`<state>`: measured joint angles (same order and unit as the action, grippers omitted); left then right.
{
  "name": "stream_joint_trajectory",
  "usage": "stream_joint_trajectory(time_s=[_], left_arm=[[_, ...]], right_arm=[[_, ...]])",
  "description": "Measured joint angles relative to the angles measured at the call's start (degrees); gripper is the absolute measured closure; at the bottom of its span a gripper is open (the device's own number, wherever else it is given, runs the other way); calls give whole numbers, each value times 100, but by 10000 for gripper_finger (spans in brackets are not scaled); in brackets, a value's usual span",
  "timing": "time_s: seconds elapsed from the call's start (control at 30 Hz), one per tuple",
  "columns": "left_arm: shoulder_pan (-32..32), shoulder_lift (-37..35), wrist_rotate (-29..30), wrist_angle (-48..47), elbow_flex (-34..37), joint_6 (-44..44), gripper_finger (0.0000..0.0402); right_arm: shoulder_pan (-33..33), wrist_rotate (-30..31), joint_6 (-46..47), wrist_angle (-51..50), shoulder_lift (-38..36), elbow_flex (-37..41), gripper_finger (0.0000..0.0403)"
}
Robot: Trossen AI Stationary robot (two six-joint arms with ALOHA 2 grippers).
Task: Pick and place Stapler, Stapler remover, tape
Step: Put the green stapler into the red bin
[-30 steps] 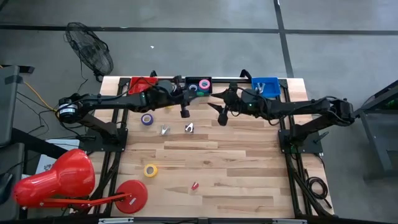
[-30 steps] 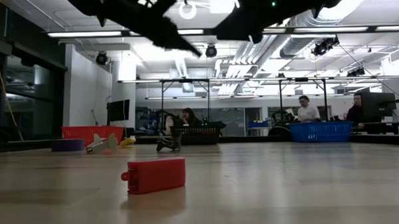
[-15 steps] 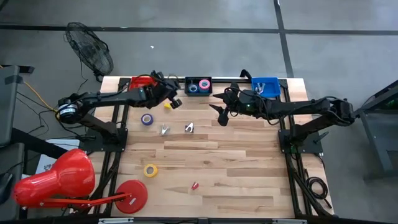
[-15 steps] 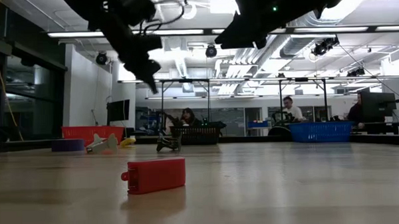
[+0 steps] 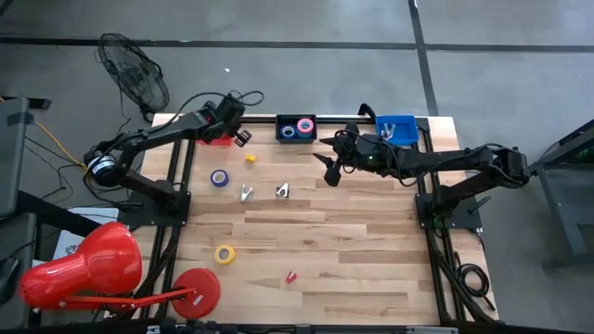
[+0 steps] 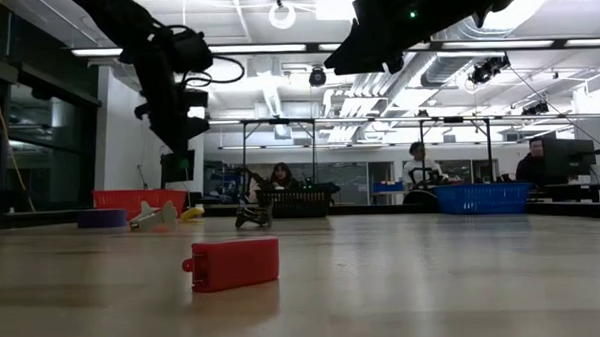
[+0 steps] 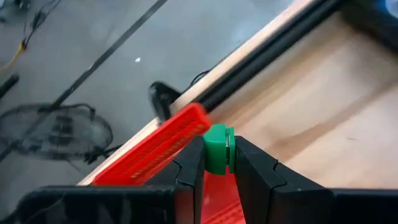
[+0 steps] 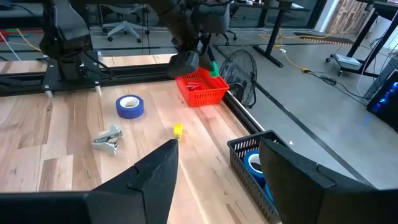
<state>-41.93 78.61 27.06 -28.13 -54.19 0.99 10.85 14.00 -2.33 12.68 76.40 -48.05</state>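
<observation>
Closest to the front edge there's a small red plastic stapler (image 5: 290,276) lying on the wooden table (image 5: 353,250), then a yellow tape ring (image 5: 224,253) and, further back, a blue tape ring (image 5: 219,177). Up at the back the left gripper (image 5: 239,138) is clamped on a small green object (image 7: 217,149) right over the red mesh bin (image 8: 201,88). The right gripper (image 5: 327,167) hovers mid-table near the black bin (image 5: 297,129) with its fingers spread and nothing in them.

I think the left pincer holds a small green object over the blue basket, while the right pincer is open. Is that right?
Not quite: the left pincer holds the green object over the red basket, not the blue one, as the left wrist view shows. The right pincer is indeed open.
</observation>
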Motion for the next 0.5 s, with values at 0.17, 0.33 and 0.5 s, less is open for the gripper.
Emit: stream_joint_trajectory(time_s=[0.17, 0.33, 0.5], left_arm=[[-385, 78, -118, -36, 82, -113, 337], [-691, 298, -469, 2, 289, -540, 337], [-767, 548, -479, 64, 328, -579, 337]], right_arm=[[0, 11, 1, -2, -1, 0, 187], [0, 240, 306, -4, 0, 0, 187], [0, 244, 382, -6, -2, 0, 187]])
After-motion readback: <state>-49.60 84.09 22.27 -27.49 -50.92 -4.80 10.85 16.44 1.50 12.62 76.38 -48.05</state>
